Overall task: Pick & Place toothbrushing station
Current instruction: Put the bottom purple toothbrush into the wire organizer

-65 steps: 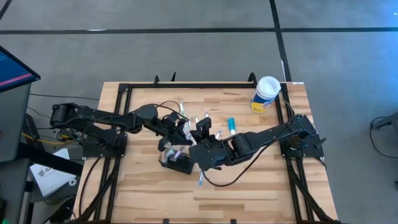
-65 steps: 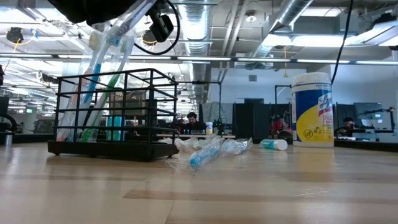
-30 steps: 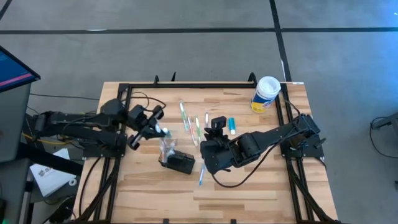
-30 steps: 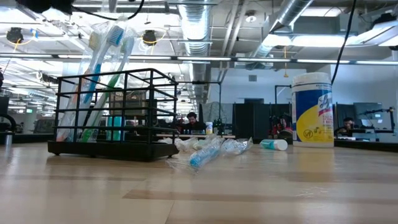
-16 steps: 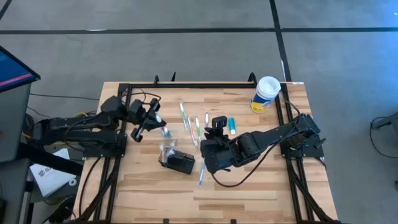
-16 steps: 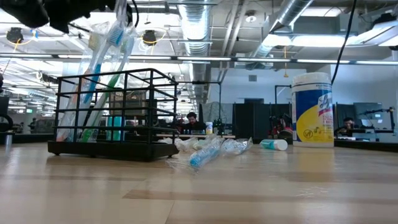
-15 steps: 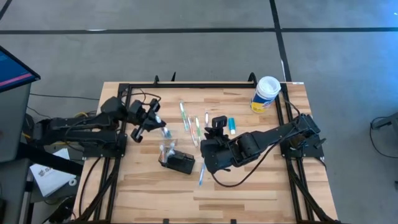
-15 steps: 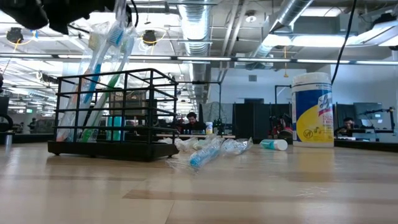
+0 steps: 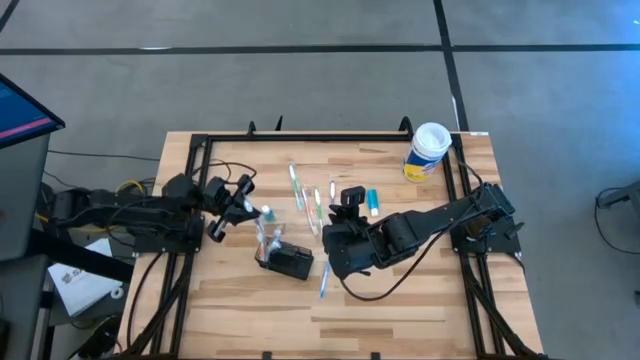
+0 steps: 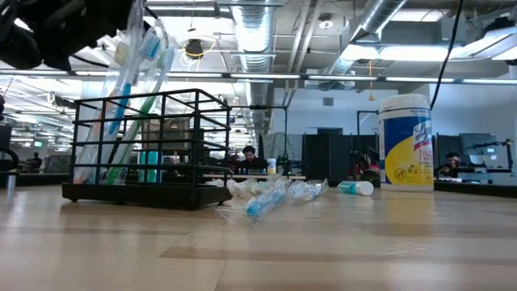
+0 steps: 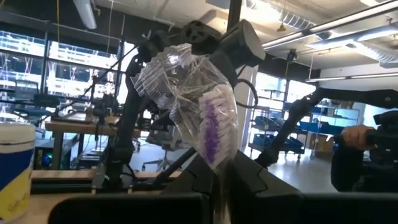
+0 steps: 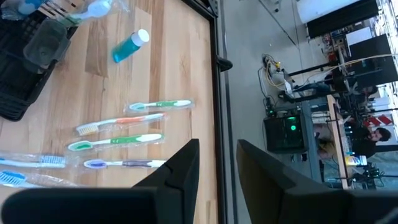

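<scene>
Meanwhile, left gripper point(image 9: 243, 203) jaws clench a wrapped toothbrush point(image 11: 199, 112) near the table's point(image 9: 400, 310) left edge.

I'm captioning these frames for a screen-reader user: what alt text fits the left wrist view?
Close up, the left gripper is shut on a clear wrapped toothbrush with purple bristles, held upright against a blurred workshop. A white-and-yellow canister stands on the table at one edge, and a person's hand shows at the opposite edge.

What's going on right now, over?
Left gripper shut on wrapped toothbrush, beside black holder. Right gripper open, empty, over table's middle. Loose toothbrushes lie nearby.
</scene>
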Robot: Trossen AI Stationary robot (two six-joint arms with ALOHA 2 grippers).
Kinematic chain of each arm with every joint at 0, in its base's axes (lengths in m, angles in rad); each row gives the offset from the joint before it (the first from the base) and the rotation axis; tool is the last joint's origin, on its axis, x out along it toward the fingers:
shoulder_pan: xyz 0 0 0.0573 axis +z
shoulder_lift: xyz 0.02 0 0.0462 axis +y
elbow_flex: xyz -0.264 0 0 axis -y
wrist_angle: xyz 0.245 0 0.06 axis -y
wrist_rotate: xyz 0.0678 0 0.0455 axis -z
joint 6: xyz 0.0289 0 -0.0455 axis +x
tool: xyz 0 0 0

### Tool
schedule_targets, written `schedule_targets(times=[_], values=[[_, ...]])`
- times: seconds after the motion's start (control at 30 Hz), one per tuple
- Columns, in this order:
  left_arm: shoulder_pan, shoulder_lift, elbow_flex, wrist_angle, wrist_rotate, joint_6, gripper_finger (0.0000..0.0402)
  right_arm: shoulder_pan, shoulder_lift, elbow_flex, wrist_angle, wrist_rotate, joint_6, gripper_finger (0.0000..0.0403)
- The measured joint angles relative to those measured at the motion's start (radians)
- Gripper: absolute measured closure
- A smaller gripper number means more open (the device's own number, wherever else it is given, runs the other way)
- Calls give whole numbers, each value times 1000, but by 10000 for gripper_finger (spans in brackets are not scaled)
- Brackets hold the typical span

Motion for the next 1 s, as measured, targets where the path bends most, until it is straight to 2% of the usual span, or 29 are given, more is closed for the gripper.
schedule_targets(times=[0.17, 0.27, 0.43, 0.63, 0.83, 1.0], values=[[-45, 17, -47, 25, -76, 7, 396, 0, 0, 0, 3, 0, 0, 305], [-74, 22, -64, 84, -91, 28, 396, 0, 0, 0, 4, 0, 0, 305], [-126, 31, -70, 89, -138, 57, 396, 0, 0, 0, 7, 0, 0, 305], [-176, 100, -70, 90, -211, 106, 396, 0, 0, 0, 11, 0, 0, 305], [-187, 201, -70, 198, -216, 107, 396, 0, 0, 0, 11, 0, 0, 305], [-187, 264, -69, 203, -216, 104, 396, 0, 0, 0, 11, 0, 6, 305]])
